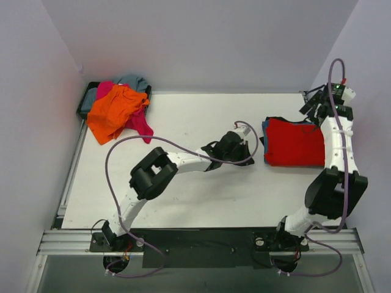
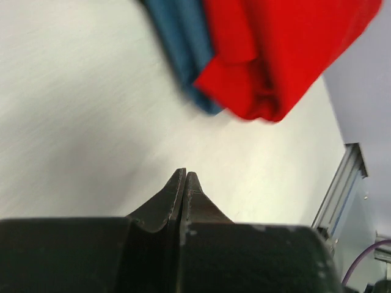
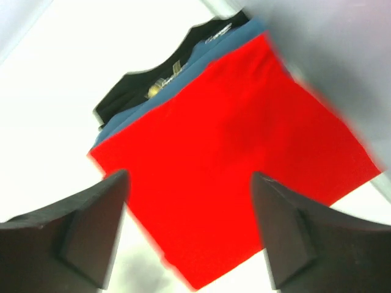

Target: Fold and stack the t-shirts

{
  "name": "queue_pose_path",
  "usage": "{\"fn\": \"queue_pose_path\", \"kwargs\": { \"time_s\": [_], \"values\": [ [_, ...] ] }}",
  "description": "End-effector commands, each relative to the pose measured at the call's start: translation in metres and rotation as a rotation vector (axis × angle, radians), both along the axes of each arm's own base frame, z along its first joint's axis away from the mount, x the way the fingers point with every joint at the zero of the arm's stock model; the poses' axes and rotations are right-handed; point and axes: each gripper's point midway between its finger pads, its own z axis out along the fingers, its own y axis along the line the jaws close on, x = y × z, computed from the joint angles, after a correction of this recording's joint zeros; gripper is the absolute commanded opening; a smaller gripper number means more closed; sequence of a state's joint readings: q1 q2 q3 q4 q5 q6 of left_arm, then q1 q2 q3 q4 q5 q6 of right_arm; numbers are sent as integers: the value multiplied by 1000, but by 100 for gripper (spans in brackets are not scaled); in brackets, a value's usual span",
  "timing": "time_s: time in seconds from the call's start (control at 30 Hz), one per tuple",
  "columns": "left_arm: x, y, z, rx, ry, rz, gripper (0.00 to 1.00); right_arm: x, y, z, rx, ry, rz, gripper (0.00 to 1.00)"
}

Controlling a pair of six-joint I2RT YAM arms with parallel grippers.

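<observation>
1. I'm looking at the red t-shirt [image 1: 293,143]. It's lying folded flat, a neat rectangle on top of a stack. Using it as ref for everything else.
2. The teal blue t-shirt [image 2: 177,43] is sitting directly under the red tee, its edge peeking out along the far and left sides.
3. The black t-shirt [image 3: 140,85] is lying under the blue one at the bottom of the stack. Its collar is sticking out past the red tee's far edge. There's a label inside the collar, too blurry to read.
4. My right claw [image 3: 189,177] is hovering above the red tee near its far-right corner, fingers spread wide apart, pinching nothing, not touching the cloth.
5. My left claw [image 2: 184,180] is hanging low over the table [image 1: 183,195] just left of the red tee, tips pointing toward it. Fingers are pressed together w/ nothing between them.
6. Well left of the red tee, at the far-left corner, unfolded shirts are spilling out of a dark bin [image 1: 81,108]. The orange t-shirt [image 1: 113,110] is on top, the magenta pink one [image 1: 142,125] is trailing out under it, and the grey-blue one [image 1: 134,80] is behind.
</observation>
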State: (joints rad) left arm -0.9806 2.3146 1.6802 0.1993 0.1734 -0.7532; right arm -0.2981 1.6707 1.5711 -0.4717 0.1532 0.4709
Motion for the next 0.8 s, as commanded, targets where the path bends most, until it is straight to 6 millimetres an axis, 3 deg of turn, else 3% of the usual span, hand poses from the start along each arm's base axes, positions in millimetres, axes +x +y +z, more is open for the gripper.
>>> {"fn": "queue_pose_path", "kwargs": {
  "time_s": [0.0,0.03,0.07,0.1,0.13,0.17,0.2,0.23,0.33,0.4,0.43,0.47,0.57,0.67,0.77],
  "values": [
    [38,71,104,-47,-170,97,0,-6,97,18,55,-144,315,99],
    [36,90,91,0,-160,120,5,-11,107,21,47,-161,341,100],
    [43,114,104,31,-189,170,9,-18,130,23,38,-191,396,100],
    [40,134,95,75,-190,194,15,-17,147,34,39,-249,457,100],
    [45,160,117,80,-240,248,20,-29,162,35,36,-268,510,100],
    [45,187,97,138,-229,294,29,-32,181,39,40,-293,569,100],
    [39,213,105,158,-255,348,44,-42,197,41,44,-310,617,100],
    [40,233,101,178,-257,387,50,-46,208,45,58,-333,657,100],
    [21,300,108,221,-330,513,73,-76,239,32,100,-353,745,100],
    [8,332,107,233,-378,576,78,-94,248,9,128,-335,760,100],
    [4,341,111,221,-400,595,79,-102,248,-8,146,-309,748,100],
    [-6,356,106,211,-424,627,79,-108,249,-20,154,-296,752,100],
    [-20,378,93,203,-474,658,80,-126,245,-59,159,-286,746,100],
    [-33,392,81,203,-510,662,80,-130,243,-70,171,-314,728,100],
    [-37,395,83,200,-557,641,79,-129,243,-81,178,-315,711,100]
  ]
}}
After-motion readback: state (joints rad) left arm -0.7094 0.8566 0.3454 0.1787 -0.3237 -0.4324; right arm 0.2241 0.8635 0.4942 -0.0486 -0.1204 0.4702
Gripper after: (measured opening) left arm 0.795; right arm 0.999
